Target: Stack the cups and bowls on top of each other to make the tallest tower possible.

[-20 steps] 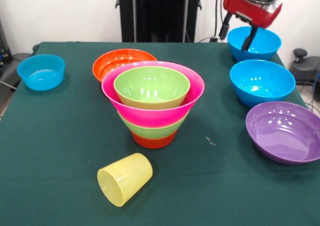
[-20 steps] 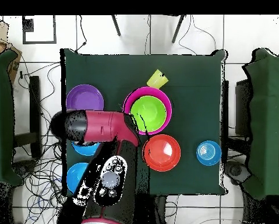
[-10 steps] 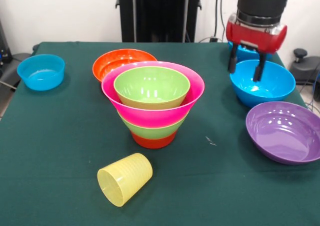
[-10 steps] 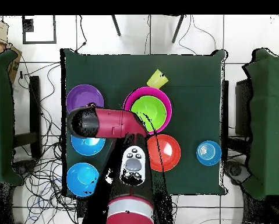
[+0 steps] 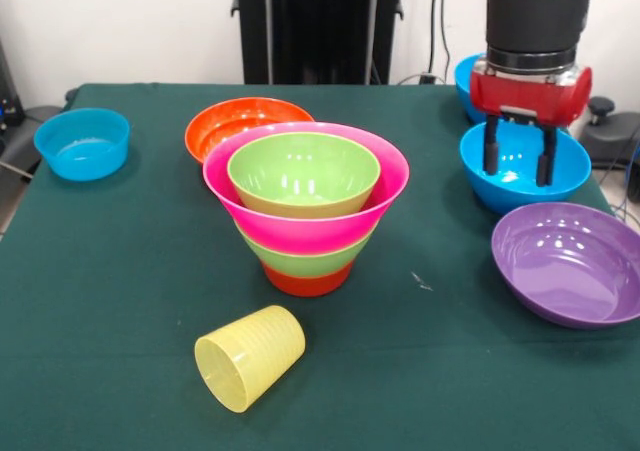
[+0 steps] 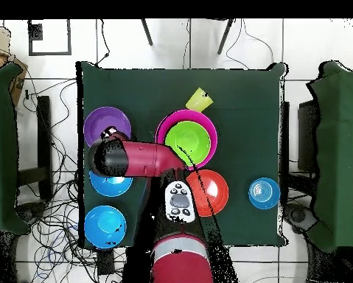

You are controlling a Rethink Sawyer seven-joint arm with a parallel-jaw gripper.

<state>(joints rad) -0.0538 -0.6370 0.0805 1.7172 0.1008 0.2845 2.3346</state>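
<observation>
The tower [image 5: 305, 206] [image 6: 186, 140] stands mid-table: a small orange bowl at the base, lime green, a big flaring pink bowl, and a lime green bowl inside it. The pale-yellow cup [image 5: 250, 357] [image 6: 200, 99] lies on its side in front of the tower. My gripper [image 5: 519, 161] hangs open over a blue bowl [image 5: 524, 166] [image 6: 111, 183] at the right, its fingers [image 5: 491, 149] still above the rim with nothing between them. A purple bowl [image 5: 570, 263] [image 6: 107, 125] sits nearer, another blue bowl [image 5: 466, 72] [image 6: 105, 225] behind the arm.
A large orange bowl [image 5: 243, 123] [image 6: 207, 193] sits behind the tower. A small blue bowl [image 5: 83, 143] [image 6: 264, 193] stands alone at the far left. Green cloth covers the table [image 5: 120, 271]. Cables lie on the floor around the table.
The gripper has moved from the rear blue bowl forward and down, and now hangs over the middle blue bowl. The bowls and the cup have not moved.
</observation>
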